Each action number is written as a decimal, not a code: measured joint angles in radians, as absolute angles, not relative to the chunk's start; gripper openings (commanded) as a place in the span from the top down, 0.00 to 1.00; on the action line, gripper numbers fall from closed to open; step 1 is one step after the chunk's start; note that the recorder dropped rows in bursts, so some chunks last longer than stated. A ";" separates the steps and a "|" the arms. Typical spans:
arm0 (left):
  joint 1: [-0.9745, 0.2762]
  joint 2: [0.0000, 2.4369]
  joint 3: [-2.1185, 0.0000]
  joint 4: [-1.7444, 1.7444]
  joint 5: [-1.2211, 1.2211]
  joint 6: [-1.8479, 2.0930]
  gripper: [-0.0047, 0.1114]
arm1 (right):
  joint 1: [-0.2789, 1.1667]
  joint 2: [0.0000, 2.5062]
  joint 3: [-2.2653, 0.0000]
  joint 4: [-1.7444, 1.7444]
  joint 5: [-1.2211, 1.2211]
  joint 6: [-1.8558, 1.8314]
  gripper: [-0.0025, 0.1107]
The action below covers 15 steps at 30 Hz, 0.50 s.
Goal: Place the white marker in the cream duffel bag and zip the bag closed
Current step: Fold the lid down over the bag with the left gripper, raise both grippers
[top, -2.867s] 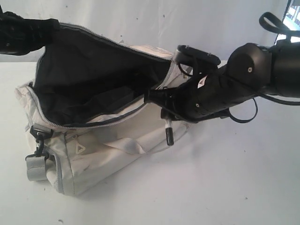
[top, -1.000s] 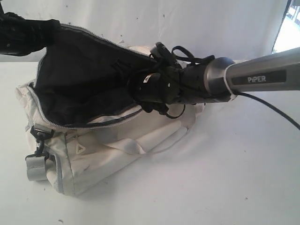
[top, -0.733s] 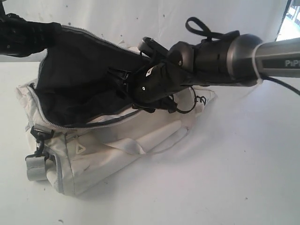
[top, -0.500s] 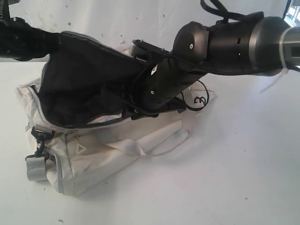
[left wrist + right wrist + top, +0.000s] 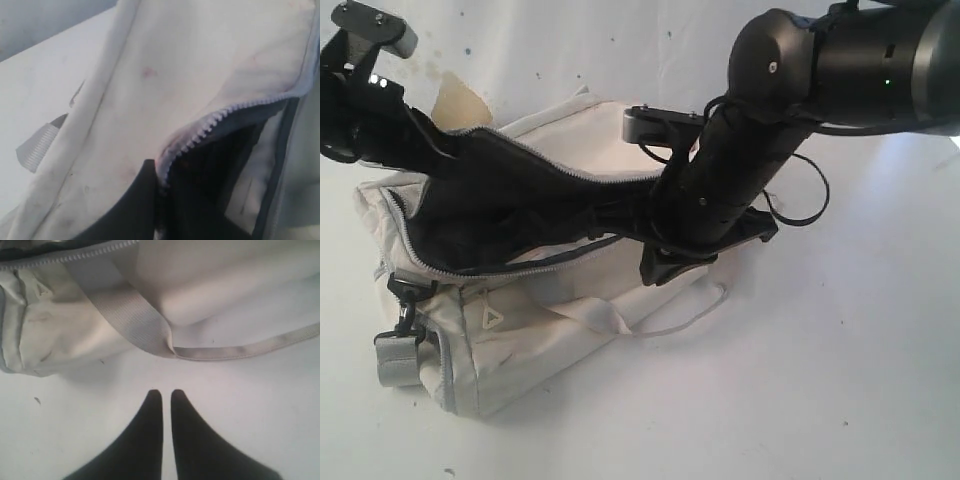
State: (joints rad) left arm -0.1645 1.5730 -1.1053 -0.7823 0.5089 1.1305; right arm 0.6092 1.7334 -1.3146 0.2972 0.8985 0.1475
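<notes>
- The cream duffel bag (image 5: 520, 330) lies on its side on the white table (image 5: 800, 380). Its main zipper (image 5: 510, 270) is undone and the dark lining (image 5: 500, 210) shows.
- The left gripper (image 5: 420, 135) is at the bag's far upper edge, pinched on the raised flap. In the left wrist view one dark finger (image 5: 137, 205) presses the cream fabric right at the zipper teeth (image 5: 210, 122).
- The right gripper (image 5: 655, 270) points down just in front of the bag's near side, by the end opposite the black clip (image 5: 405, 300).
- In the right wrist view its fingers (image 5: 150, 425) are almost together, with only a thin slit between them. They hold nothing and hang over bare table, near the bag's grey webbing strap (image 5: 130, 315) and apart from it.
- The white marker shows in no view, so I cannot tell where it is.
</notes>
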 measured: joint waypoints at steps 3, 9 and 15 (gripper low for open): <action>-0.165 1.573 -1.105 -0.719 0.558 1.148 0.96 | 0.591 1.731 -1.315 0.294 0.926 0.148 0.93; -0.165 1.582 -1.105 -0.639 0.653 1.152 0.96 | 0.547 1.729 -1.315 0.291 1.001 0.147 0.93; -0.165 1.586 -1.099 -0.607 0.736 1.157 0.71 | 0.518 1.729 -1.315 0.287 1.043 0.147 0.93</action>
